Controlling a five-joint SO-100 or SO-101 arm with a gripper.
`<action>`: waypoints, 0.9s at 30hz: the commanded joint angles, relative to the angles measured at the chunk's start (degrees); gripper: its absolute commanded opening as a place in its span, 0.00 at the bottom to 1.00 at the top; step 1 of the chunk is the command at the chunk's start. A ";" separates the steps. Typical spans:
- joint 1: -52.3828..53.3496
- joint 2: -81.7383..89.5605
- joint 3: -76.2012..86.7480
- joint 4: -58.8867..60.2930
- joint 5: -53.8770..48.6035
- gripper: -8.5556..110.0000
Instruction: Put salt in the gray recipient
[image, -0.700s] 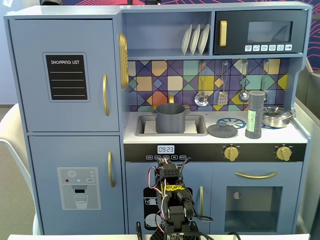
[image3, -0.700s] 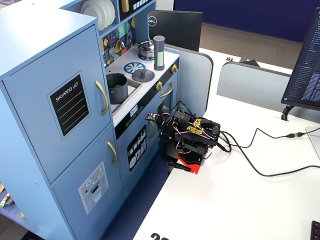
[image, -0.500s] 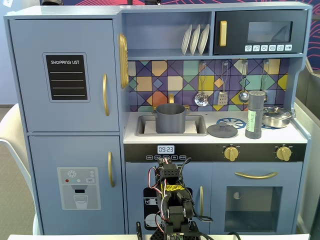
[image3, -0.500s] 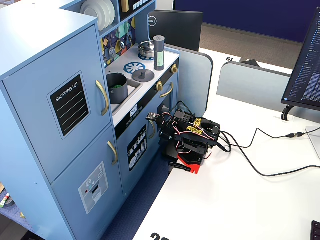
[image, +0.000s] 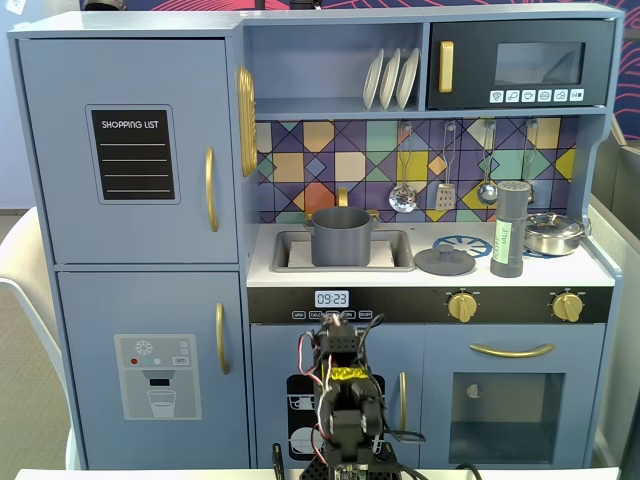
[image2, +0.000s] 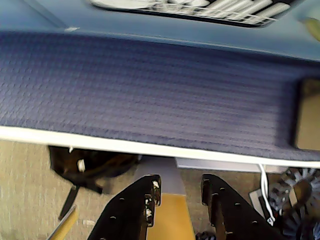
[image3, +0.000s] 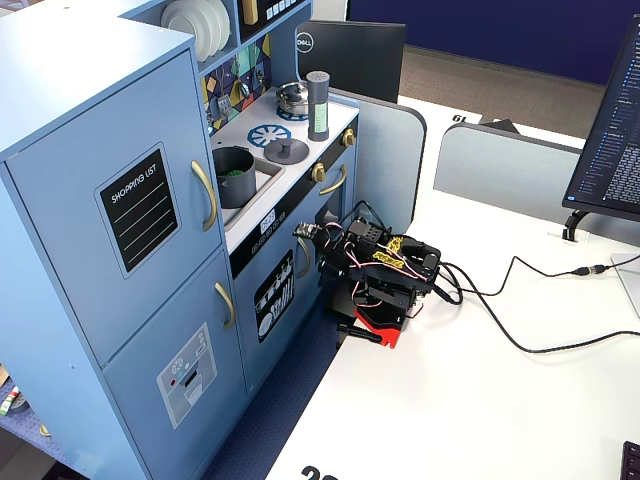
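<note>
The salt (image: 510, 230) is a tall dark-gray shaker with a pale green label, standing upright on the toy kitchen's stove top; it also shows in the other fixed view (image3: 318, 105). The gray recipient (image: 341, 237) is a matte dark-gray pot standing in the sink, left of the salt, and it shows in the other fixed view too (image3: 233, 175). My gripper (image2: 180, 182) is low in front of the kitchen's lower doors (image3: 304, 232), far below both. Its jaws stand slightly apart with nothing between them. The wrist view shows neither the salt nor the pot.
A flat gray lid (image: 445, 260) lies on the counter between pot and salt. A shiny steel pan (image: 553, 233) stands right of the salt. Utensils (image: 445, 190) hang on the back wall above the counter. Cables (image3: 520, 340) cross the white table behind the arm.
</note>
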 joint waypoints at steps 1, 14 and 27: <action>7.56 -8.61 -17.58 -0.35 -2.20 0.07; 41.75 -26.89 -44.56 -44.74 -0.70 0.15; 46.32 -38.67 -44.91 -71.10 4.57 0.49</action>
